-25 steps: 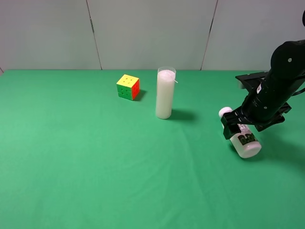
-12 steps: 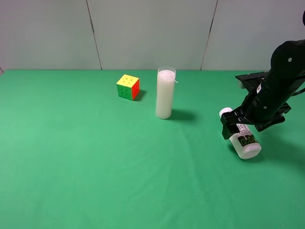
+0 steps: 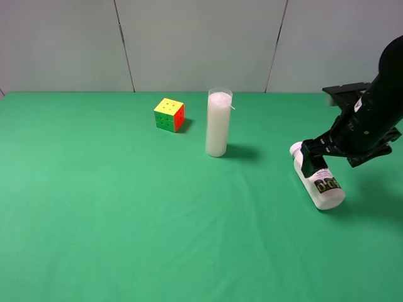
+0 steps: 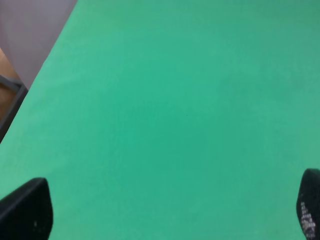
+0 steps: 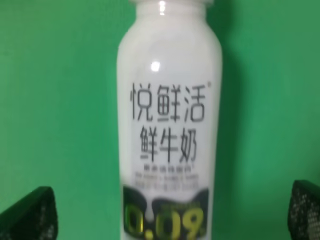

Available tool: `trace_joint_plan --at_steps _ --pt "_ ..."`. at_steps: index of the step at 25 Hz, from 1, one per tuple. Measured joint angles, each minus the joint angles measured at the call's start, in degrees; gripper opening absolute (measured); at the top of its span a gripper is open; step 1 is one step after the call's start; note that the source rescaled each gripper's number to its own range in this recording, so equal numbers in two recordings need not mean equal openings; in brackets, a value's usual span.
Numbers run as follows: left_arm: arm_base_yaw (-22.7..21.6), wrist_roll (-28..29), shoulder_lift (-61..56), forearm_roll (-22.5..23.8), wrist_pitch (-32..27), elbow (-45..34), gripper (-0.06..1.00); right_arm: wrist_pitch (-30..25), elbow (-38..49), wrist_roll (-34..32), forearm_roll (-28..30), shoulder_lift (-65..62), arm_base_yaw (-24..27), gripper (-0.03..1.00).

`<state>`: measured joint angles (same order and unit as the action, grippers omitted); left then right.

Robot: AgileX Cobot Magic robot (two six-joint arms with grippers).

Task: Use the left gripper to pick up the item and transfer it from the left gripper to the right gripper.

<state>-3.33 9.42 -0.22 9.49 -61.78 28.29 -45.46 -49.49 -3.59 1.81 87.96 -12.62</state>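
While a white bottle (image 3: 319, 184) is lying flat on the green bench (image 3: 126, 220), the right hand (image 5: 166, 215) is being held wide open astride it; the left hand (image 4: 167, 207) is being held wide open elsewhere.

Cube (image 3: 169, 114) left of candle (image 3: 218, 123); bottle (image 3: 322, 187) lying far right

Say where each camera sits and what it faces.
Exterior high: up high, looking down on the table; right gripper at the bottle.
Left wrist: on the left arm, facing bare table; tips of the left gripper show.
Right wrist: on the right arm, facing the bottle between open tips.
Shared by first and third: the bottle.
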Motion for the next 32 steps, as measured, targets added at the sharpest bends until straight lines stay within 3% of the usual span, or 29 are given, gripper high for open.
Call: trace_joint_plan --at_steps 19,32 --pt "0.00 0.00 0.00 0.06 0.00 0.00 0.94 -20.46 0.00 0.15 -0.12 -28.40 0.00 1.00" --pt "0.00 0.00 0.00 0.06 0.00 0.00 0.94 -24.34 6.28 0.40 -0.82 -49.35 0.00 1.00"
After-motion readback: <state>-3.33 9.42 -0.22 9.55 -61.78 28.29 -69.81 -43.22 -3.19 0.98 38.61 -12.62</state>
